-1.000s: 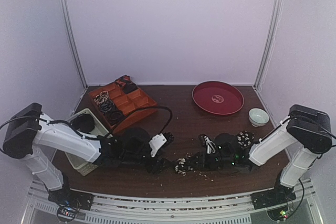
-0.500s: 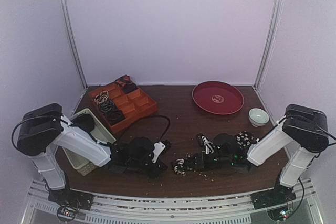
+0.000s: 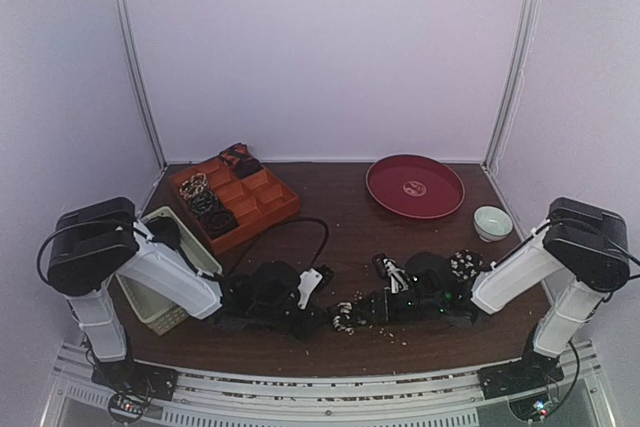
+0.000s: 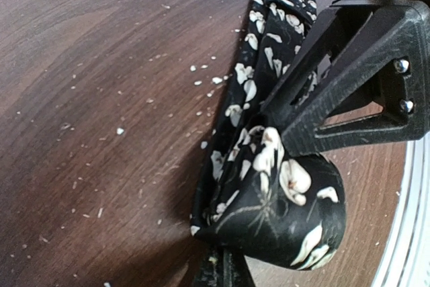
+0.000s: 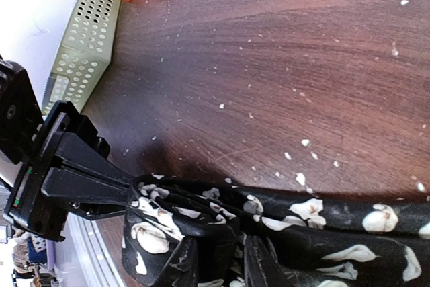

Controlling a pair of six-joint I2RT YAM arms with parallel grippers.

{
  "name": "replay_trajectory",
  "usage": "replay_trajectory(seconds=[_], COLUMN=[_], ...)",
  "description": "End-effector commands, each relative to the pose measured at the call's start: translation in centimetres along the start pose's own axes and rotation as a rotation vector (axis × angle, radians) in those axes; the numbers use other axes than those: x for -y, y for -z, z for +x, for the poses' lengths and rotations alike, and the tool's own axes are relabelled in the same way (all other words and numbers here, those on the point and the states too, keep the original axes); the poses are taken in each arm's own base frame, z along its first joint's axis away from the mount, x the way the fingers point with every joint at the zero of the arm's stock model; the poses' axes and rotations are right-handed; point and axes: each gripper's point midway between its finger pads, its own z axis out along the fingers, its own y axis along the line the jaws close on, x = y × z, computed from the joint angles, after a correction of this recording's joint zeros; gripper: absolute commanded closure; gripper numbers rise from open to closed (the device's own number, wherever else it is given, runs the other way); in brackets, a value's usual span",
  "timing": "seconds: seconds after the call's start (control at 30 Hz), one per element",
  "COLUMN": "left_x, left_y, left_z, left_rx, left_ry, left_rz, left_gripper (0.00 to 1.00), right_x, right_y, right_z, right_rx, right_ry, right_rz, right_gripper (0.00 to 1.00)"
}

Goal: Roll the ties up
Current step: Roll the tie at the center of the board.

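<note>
Near the front edge of the worktop [image 3: 340,209], bare brown wood open behind it, the tie [image 3: 345,317] lies bunched. From the left wrist, my left pincer [image 4: 254,199] pinches its soft black coil, flowered white. From the right wrist, my right pincer [image 5: 234,263] stands open astride the rolled part.

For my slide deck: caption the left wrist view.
Left pincer grips the rolled end of a black floral tie on a crumb-speckled wooden table.
</note>
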Motion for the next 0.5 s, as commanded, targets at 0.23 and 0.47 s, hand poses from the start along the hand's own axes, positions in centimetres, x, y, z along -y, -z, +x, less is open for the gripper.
replay_trajectory(seconds=[0.23, 0.47], left_x=[3.0, 3.9], left_y=[0.0, 0.0], left_z=[-3.0, -4.6], left_rx=[0.081, 0.103], left_ry=[0.018, 0.002], left_rz=[0.118, 0.142], left_gripper=[1.00, 1.00], right_x=[2.8, 2.0], right_y=[0.8, 0.7], right_z=[1.2, 0.9], right_rx=[-0.075, -0.076], right_ry=[0.056, 0.073], right_rz=[0.172, 0.143], right_gripper=[0.77, 0.81])
